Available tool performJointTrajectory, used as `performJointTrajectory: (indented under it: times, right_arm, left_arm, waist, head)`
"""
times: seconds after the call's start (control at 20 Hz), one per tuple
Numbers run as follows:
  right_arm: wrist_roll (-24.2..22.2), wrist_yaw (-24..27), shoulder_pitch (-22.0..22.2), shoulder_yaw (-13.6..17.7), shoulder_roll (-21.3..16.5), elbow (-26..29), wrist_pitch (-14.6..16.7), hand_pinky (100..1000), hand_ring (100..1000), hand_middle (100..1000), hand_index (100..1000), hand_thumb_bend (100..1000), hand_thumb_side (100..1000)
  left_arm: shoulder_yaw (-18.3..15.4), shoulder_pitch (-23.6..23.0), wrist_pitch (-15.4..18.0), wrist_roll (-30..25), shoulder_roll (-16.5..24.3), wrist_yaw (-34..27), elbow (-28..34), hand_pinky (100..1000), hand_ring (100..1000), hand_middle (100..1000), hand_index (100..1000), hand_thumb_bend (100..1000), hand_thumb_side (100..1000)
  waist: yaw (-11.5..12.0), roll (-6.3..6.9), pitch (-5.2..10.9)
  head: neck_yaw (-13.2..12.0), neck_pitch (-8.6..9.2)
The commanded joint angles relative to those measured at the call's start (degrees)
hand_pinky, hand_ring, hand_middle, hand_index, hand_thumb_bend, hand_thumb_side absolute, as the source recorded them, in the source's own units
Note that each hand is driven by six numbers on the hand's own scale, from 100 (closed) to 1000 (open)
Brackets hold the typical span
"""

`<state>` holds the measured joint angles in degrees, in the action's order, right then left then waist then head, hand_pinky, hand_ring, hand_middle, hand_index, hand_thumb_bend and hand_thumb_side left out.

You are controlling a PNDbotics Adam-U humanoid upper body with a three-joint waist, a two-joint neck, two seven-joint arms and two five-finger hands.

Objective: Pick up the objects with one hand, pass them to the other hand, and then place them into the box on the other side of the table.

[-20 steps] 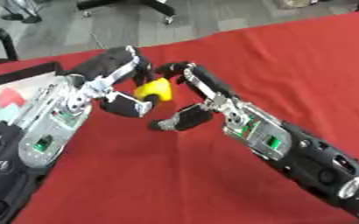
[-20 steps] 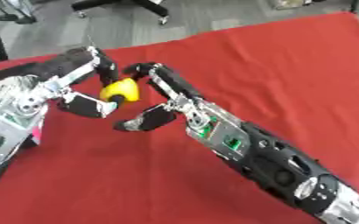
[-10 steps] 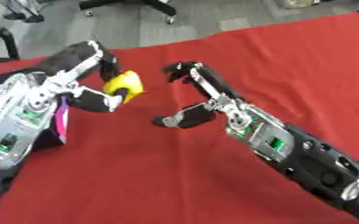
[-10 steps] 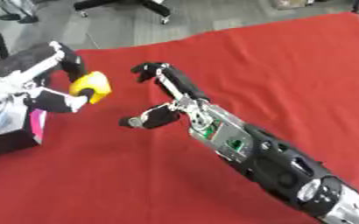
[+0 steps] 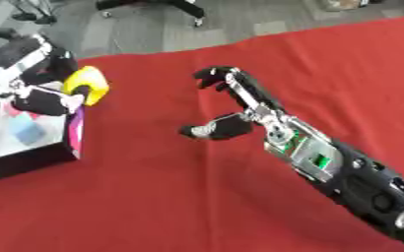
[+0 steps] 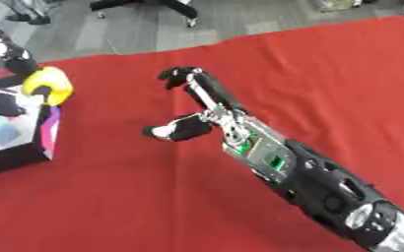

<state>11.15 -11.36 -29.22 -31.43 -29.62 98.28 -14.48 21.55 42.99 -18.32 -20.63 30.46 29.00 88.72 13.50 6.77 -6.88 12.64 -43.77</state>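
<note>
A yellow object (image 5: 88, 83) is pinched in my left hand (image 5: 43, 96), which holds it over the right edge of the box (image 5: 35, 156) at the left of the table. Inside the box I see a pale blue block (image 5: 24, 132) and a red patch. My right hand (image 5: 236, 106) hangs over the middle of the red cloth, fingers relaxed and spread, thumb pointing left, nothing in it. It stands well apart from the yellow object.
A red cloth (image 5: 180, 192) covers the table. Grey floor and the legs of an office chair (image 5: 153, 6) lie beyond the far edge. The box has a magenta and dark right wall (image 5: 74, 134).
My left hand carried the yellow object leftward from the meeting point to the box edge. My right hand stays open at the centre. The camera has also shifted.
</note>
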Motion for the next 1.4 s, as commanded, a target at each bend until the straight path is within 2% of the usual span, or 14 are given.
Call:
performJointTrajectory:
  times: [0.05,0.35,0.65,0.95,1.0,1.25,1.3,1.4]
  right_arm:
    - [0.3,0.4,-0.7,0.9,-1.4,1.8,-0.2,762,784,641,799,669,260]
    - [0.5,1.9,-0.3,1.4,-2.2,2.7,-0.1,766,784,646,802,629,239]
    - [1.9,2.7,0.0,2.1,-2.6,3.2,-0.2,759,774,631,793,637,228]
    - [3.0,4.1,0.4,3.0,-2.5,3.5,-0.3,754,772,628,793,638,225]
    - [3.3,4.3,0.4,3.4,-2.6,3.6,-0.2,754,771,627,792,638,224]
    - [4.7,5.5,0.5,4.4,-2.8,4.6,-0.3,751,768,623,789,636,220]
    - [4.8,5.6,0.5,4.5,-2.8,4.7,-0.4,751,768,622,784,636,220]
    - [5.1,5.8,0.5,4.7,-2.8,4.8,-0.5,751,768,622,784,636,220]
  left_arm:
    - [-2.5,-0.1,-1.4,1.5,3.4,-1.8,0.0,729,541,388,415,111,100]
    - [-4.7,-2.4,-2.3,3.7,5.7,-1.9,-2.8,732,544,391,417,119,100]
    - [-6.8,-3.0,-2.2,6.0,6.0,-0.4,-9.2,734,548,397,425,119,100]
    - [-8.5,-2.7,0.1,9.9,4.5,0.9,-16.6,750,580,472,535,218,100]
    - [-8.7,-2.6,0.8,10.8,4.1,1.1,-17.8,751,583,478,543,209,105]
    - [-9.4,-2.2,3.1,13.8,2.9,2.3,-23.2,777,643,547,647,300,219]
    - [-9.5,-2.2,3.5,14.1,2.8,2.6,-23.9,791,680,595,702,351,285]
    - [-9.7,-2.2,4.3,14.4,2.6,3.3,-24.8,797,700,620,727,383,331]
  waist:
    - [0.1,-0.35,0.96]
    - [-0.1,-0.45,1.21]
    - [-0.5,-0.84,1.10]
    - [-0.8,-1.28,0.84]
    - [-0.9,-1.38,0.79]
    - [-1.2,-1.74,0.51]
    - [-1.2,-1.76,0.45]
    - [-1.2,-1.76,0.38]
  head:
    - [-1.5,-0.35]
    - [-4.2,-0.35]
    - [-5.7,-0.29]
    - [-6.9,0.04]
    - [-7.0,0.10]
    - [-7.4,0.45]
    - [-7.4,0.51]
    - [-7.3,0.55]
